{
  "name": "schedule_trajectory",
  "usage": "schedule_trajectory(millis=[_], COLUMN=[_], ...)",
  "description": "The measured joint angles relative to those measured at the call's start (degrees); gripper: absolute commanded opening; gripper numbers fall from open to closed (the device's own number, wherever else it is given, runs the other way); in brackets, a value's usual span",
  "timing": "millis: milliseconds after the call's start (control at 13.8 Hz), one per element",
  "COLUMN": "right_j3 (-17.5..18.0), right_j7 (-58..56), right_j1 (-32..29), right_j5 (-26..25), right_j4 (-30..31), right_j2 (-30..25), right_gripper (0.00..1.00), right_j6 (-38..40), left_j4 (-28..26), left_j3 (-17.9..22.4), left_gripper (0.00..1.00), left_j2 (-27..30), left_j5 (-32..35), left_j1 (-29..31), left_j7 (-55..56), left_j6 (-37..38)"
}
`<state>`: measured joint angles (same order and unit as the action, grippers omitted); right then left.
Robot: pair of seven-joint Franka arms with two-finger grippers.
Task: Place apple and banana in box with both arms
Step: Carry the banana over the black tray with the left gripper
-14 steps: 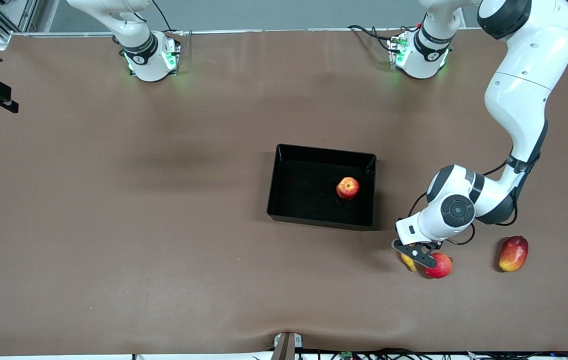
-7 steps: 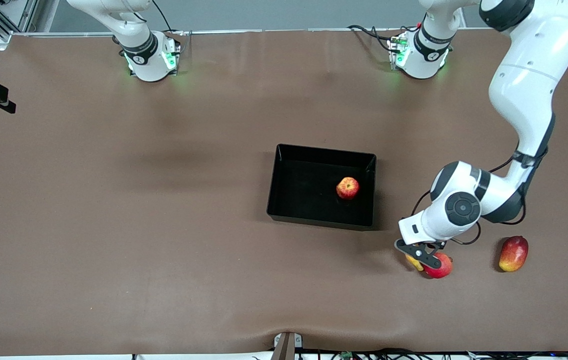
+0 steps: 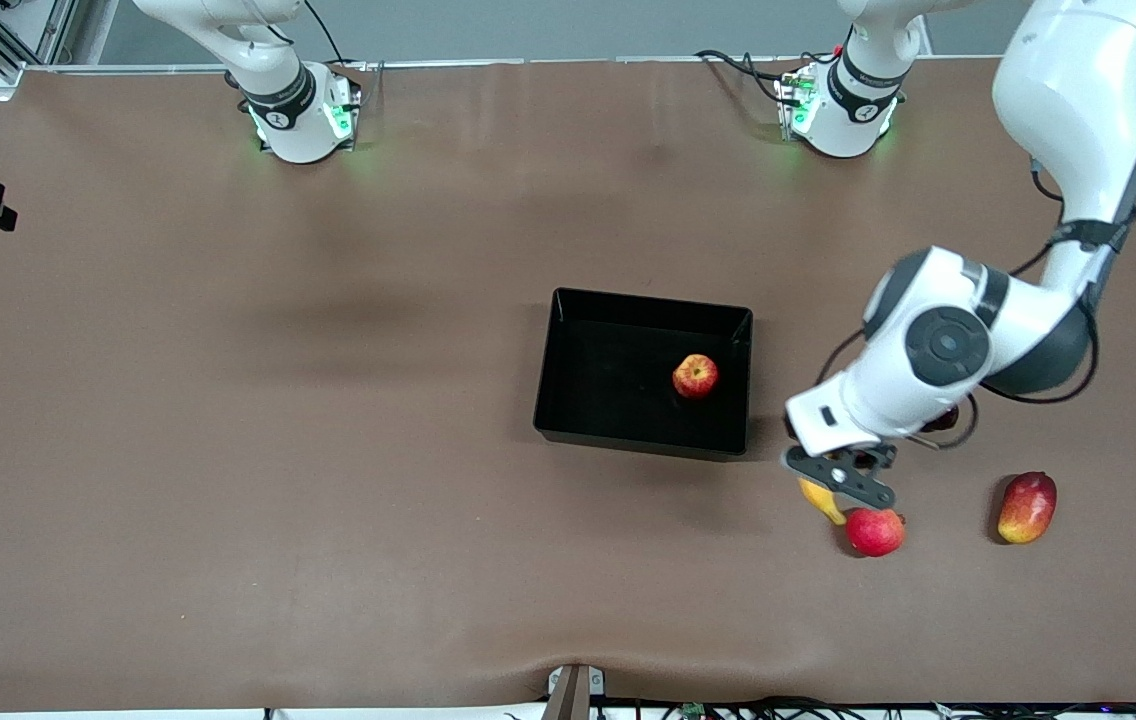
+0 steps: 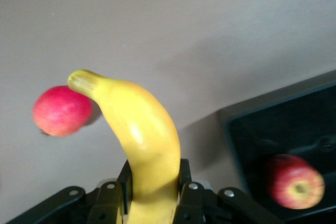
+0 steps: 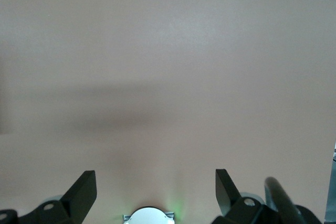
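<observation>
The yellow banana (image 3: 821,498) hangs in my left gripper (image 3: 836,478), which is shut on its lower half, a little above the table beside the box's corner toward the left arm's end. In the left wrist view the banana (image 4: 139,129) rises from between the fingers (image 4: 113,192), its stem end up. The streaked red apple (image 3: 695,376) lies inside the black box (image 3: 568,400), and the left wrist view shows the apple (image 4: 294,181) there too. My right gripper (image 5: 155,179) stands open over bare table by its own base, holding nothing.
A plain pinkish-red round fruit (image 3: 874,531) lies on the table just under the held banana. A red-yellow mango (image 3: 1026,507) lies farther toward the left arm's end. Both arm bases (image 3: 300,115) stand along the table's edge farthest from the front camera.
My left gripper tightened on the banana and lifted it off the table, away from the pinkish-red fruit, which stayed put. The left arm's elbow rose with it.
</observation>
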<state>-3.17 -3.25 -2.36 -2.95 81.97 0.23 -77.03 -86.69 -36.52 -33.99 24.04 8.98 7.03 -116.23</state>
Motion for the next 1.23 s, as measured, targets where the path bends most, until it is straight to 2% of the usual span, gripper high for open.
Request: schedule_trajectory(millis=[290, 581, 726, 1016, 1234], right_j3=[0.0, -0.1, -0.1, -0.2, -0.2], right_j7=[3.0, 3.4, 3.5, 3.6, 3.6], right_j1=[0.0, 0.0, -0.1, -0.1, -0.1], right_j5=[0.1, 0.1, 0.1, 0.1, 0.1], right_j4=[0.0, 0.1, 0.1, 0.1, 0.1], right_j2=[0.0, 0.2, 0.3, 0.3, 0.3], right_gripper=[1.0, 1.0, 1.0, 1.0, 1.0], right_j6=[0.0, -0.7, -1.4, -1.6, -1.7], left_j4=[-0.2, 2.4, 3.8, 4.5, 4.8], left_j3=[-0.7, -0.3, 1.5, 8.4, 9.9], left_gripper=[0.0, 0.0, 0.0, 0.0, 0.0], left_j2=[-0.1, -3.6, -5.7, -8.7, -10.4], left_j5=[-0.1, -0.1, -0.1, -0.1, -0.1], left_j1=[-9.4, -18.1, -22.5, -30.2, -32.1], left_j7=[15.7, 25.7, 28.2, 31.9, 33.6], left_j6=[0.6, 0.5, 0.4, -2.7, -3.5])
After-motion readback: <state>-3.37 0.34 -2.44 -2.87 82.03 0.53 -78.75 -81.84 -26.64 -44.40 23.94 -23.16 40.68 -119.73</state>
